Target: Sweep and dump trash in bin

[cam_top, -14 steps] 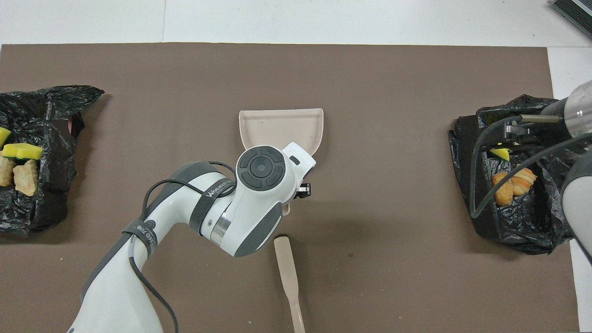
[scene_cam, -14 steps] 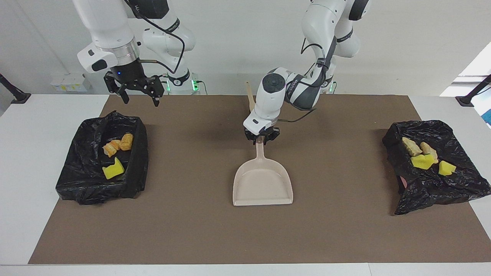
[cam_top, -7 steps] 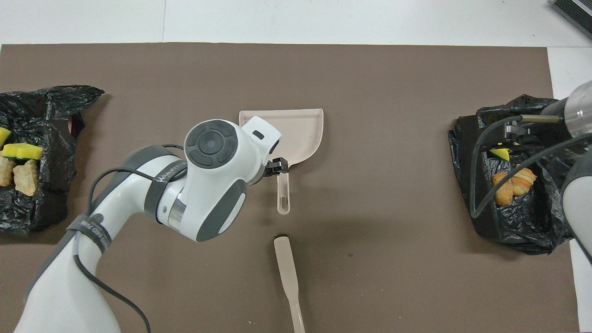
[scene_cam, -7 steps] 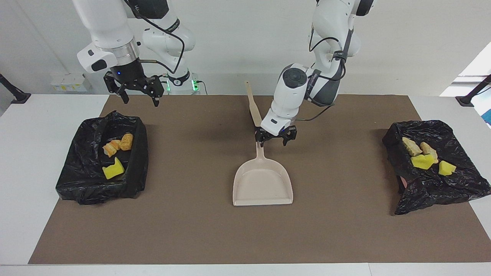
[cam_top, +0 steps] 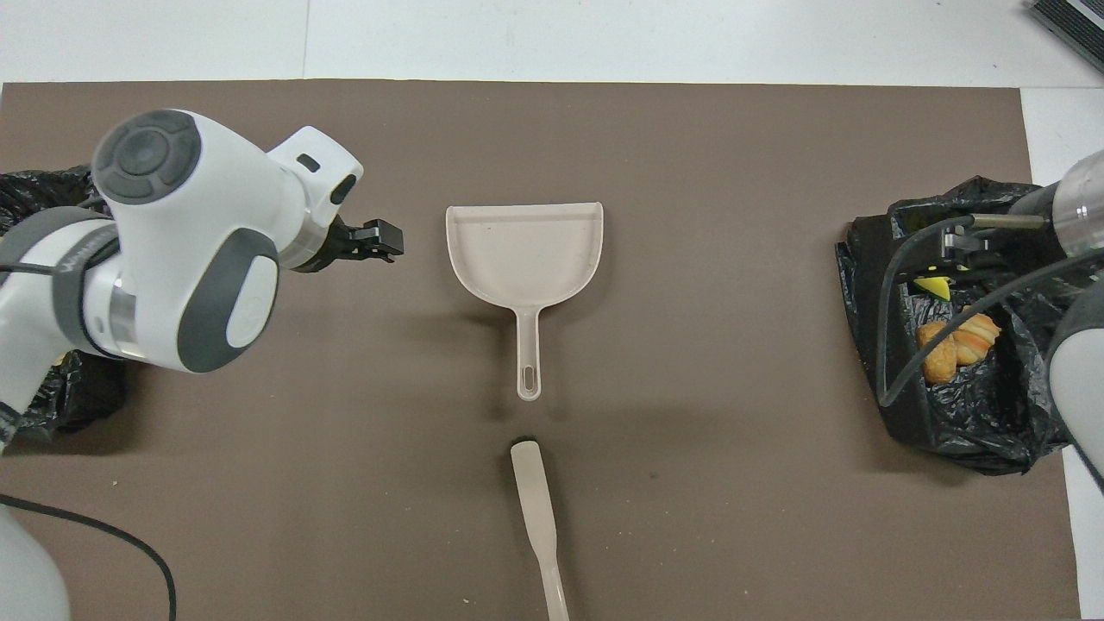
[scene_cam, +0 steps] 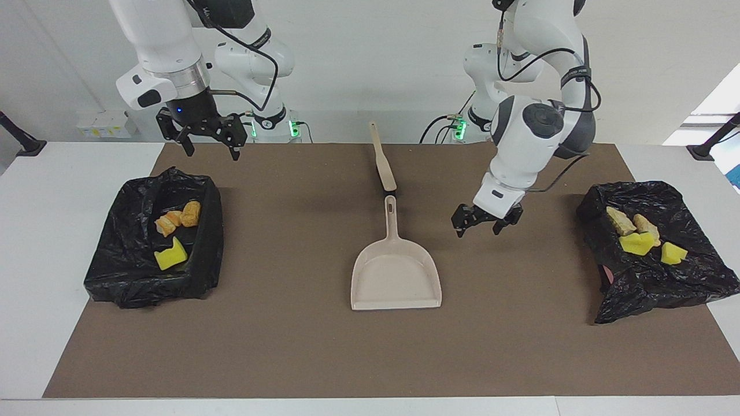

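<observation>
Both jaws gape and hold nothing: in the facing view my left gripper (scene_cam: 487, 223) hangs over bare mat (scene_cam: 289, 346) between dustpan (scene_cam: 396, 271) and the bin (scene_cam: 659, 277) at its end, my right gripper (scene_cam: 209, 138) waits over mat near the other bin (scene_cam: 150, 271), and trash (scene_cam: 639, 234) lies in both bins, none on the mat, so I judge sweeping and dumping done. From overhead the dustpan is empty, the brush (cam_top: 536, 517) lies just nearer me, and only the right-end bin's scraps show.
</observation>
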`<state>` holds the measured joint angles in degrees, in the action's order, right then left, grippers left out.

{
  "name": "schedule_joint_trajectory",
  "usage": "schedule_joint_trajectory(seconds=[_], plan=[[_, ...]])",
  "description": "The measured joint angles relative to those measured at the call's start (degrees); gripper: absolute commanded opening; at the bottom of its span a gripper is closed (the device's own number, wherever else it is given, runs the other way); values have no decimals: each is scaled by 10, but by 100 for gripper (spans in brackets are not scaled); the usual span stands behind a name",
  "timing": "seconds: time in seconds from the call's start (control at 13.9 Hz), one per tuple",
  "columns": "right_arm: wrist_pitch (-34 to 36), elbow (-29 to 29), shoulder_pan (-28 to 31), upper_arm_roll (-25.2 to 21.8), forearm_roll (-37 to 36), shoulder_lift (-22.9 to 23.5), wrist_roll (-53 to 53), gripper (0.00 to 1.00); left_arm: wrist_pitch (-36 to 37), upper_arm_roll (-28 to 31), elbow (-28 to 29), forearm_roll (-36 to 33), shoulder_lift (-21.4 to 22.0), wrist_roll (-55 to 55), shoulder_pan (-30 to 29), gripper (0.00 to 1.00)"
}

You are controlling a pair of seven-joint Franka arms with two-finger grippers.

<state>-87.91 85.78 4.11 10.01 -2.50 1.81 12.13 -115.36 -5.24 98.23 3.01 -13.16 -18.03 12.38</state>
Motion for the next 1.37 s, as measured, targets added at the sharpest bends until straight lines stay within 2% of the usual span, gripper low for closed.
schedule_joint_trajectory(seconds=[0.36,0.58,0.93,1.37], plan=[[0,0,0,0,0,0,0,100,46,1,-25,0,25,121,-86,100],[0,0,0,0,0,0,0,100,91,1,-47,0,43,189,-118,100],[0,0,0,0,0,0,0,100,162,2,-54,0,85,214,-137,100],[0,0,0,0,0,0,0,100,212,2,-57,-21,114,233,-137,100]])
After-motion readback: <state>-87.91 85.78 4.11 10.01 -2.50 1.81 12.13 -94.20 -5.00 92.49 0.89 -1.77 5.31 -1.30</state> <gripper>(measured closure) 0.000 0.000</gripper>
